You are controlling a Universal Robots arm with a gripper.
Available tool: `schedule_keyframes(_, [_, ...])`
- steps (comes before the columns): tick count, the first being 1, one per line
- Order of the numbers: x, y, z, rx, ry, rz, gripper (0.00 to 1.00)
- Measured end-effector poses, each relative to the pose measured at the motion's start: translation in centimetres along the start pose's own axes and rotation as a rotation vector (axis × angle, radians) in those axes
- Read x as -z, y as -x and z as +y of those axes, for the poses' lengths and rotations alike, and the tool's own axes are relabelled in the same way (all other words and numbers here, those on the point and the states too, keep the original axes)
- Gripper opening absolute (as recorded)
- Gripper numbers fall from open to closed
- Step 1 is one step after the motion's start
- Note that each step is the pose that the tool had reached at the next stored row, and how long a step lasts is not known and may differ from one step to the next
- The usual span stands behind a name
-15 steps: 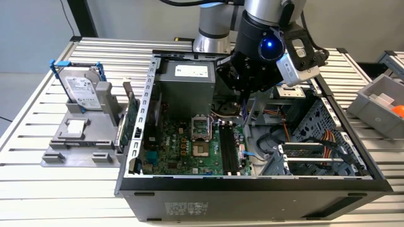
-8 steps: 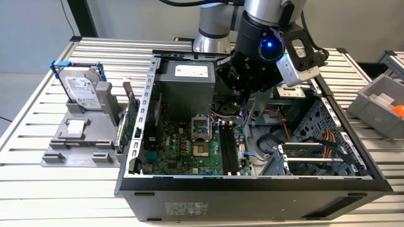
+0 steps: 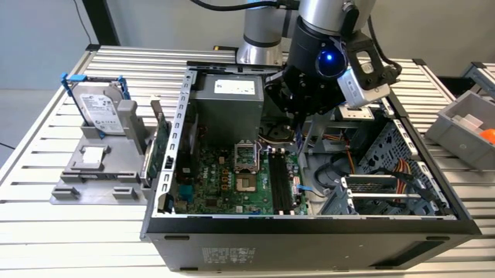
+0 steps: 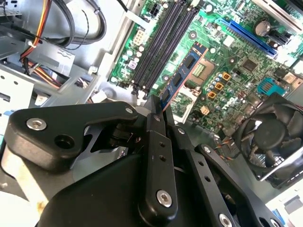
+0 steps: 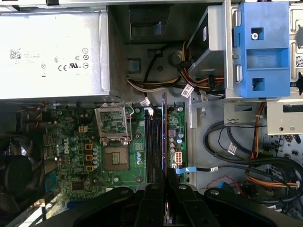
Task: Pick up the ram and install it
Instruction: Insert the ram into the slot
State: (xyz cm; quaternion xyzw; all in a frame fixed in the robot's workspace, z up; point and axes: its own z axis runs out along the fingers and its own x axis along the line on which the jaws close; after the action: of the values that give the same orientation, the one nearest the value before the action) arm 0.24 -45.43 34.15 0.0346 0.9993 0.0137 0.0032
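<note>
I see my gripper (image 3: 300, 124) hanging inside the open computer case (image 3: 309, 227), near the case's back edge by the grey power supply (image 3: 226, 104). Its jaws are closed tight on the ram (image 4: 182, 78), a thin stick held on edge. In the first wrist view the ram (image 5: 164, 137) sits right above the long black slots (image 5: 152, 151) on the green motherboard (image 5: 90, 146). They do not touch.

I hang inside the open computer case (image 3: 309, 223), over its motherboard (image 3: 232, 185). The ram (image 4: 182, 78) in my gripper (image 4: 158, 111) stands edge-down above the long slots (image 5: 152, 151), between the processor socket (image 5: 116, 158) and the case's drive-bay side.
</note>
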Motion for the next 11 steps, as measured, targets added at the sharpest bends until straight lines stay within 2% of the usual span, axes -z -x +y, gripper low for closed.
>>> schedule_keyframes(11, [-1.91, 0.08, -0.06, -0.004, -0.0016, -0.0002, 0.00])
